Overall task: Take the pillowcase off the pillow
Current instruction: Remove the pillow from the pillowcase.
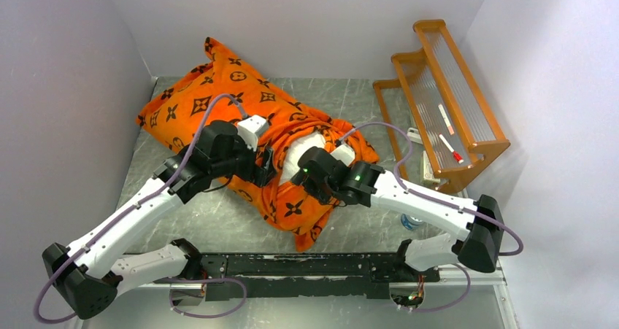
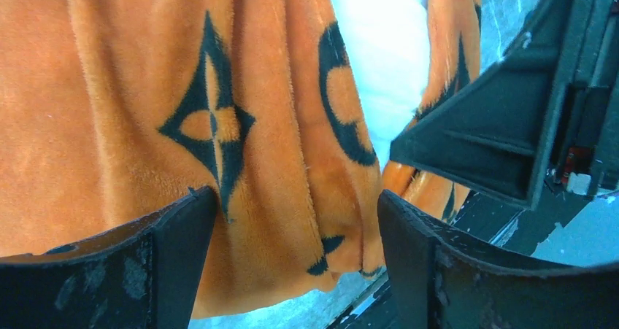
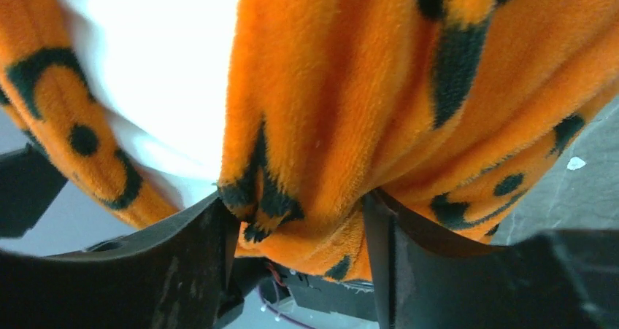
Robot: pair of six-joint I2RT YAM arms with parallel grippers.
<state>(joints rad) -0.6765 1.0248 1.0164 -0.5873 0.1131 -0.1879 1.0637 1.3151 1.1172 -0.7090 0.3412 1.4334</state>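
Note:
The orange pillowcase [image 1: 212,88] with dark motifs lies slantwise across the table, still around the white pillow [image 1: 303,145], which shows at its bunched open end. My left gripper [image 1: 268,165] is at that end from the left. Its jaws stand open in the left wrist view [image 2: 295,219], a hanging fold of pillowcase [image 2: 109,125] loose between them and the pillow [image 2: 383,52] behind. My right gripper [image 1: 298,174] faces it from the right. Its jaws [image 3: 299,219] are wide apart, with a thick unsqueezed bunch of pillowcase [image 3: 350,88] touching both fingers and the pillow [image 3: 160,66] just to their left.
A wooden rack [image 1: 445,103] holding pens stands at the back right against the wall. White walls close in the grey table [image 1: 219,219] on three sides. A black rail [image 1: 306,267] runs along the near edge between the arm bases.

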